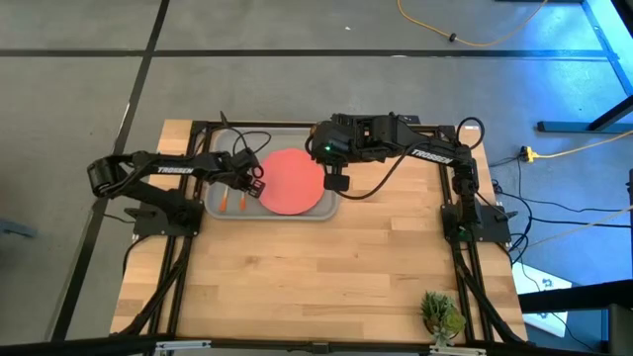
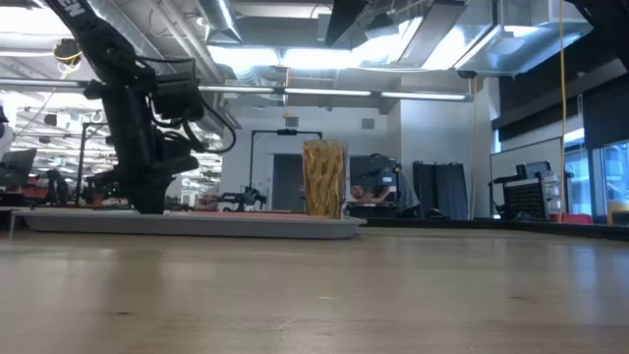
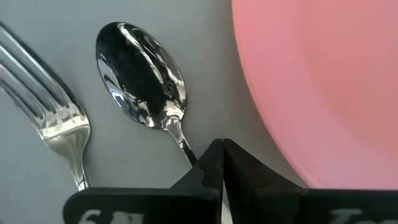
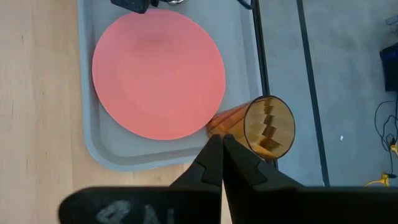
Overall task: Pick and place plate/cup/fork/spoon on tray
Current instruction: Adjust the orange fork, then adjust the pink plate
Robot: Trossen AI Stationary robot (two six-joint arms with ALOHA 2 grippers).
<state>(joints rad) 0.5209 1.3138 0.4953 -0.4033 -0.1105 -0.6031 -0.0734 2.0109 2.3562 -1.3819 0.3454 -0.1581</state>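
Observation:
The grey tray (image 1: 220, 148) lies at the table's far left. The coral plate (image 1: 290, 181) lies flat on it and also shows in the right wrist view (image 4: 158, 74). The spoon (image 3: 143, 81) and the fork (image 3: 56, 112) lie side by side on the tray left of the plate, with their orange handles (image 1: 233, 203) toward the near edge. The amber cup (image 2: 324, 177) stands upright on the tray's right end (image 4: 261, 127). My left gripper (image 3: 222, 146) is shut, low over the spoon's neck. My right gripper (image 4: 222, 140) is shut and empty, above the cup. My left gripper's shut fingers point down at the spoon's neck (image 3: 183, 146), which runs under one fingertip. The fingers hide that place, so I cannot tell whether they touch it. The spoon lies flat on the tray, bowl up.
Bare wooden table (image 1: 326, 277) stretches from the tray to the near edge. A small green plant (image 1: 442, 314) stands at the near right corner. The arm bases stand at the table's left (image 1: 158, 213) and right (image 1: 475, 218) sides.

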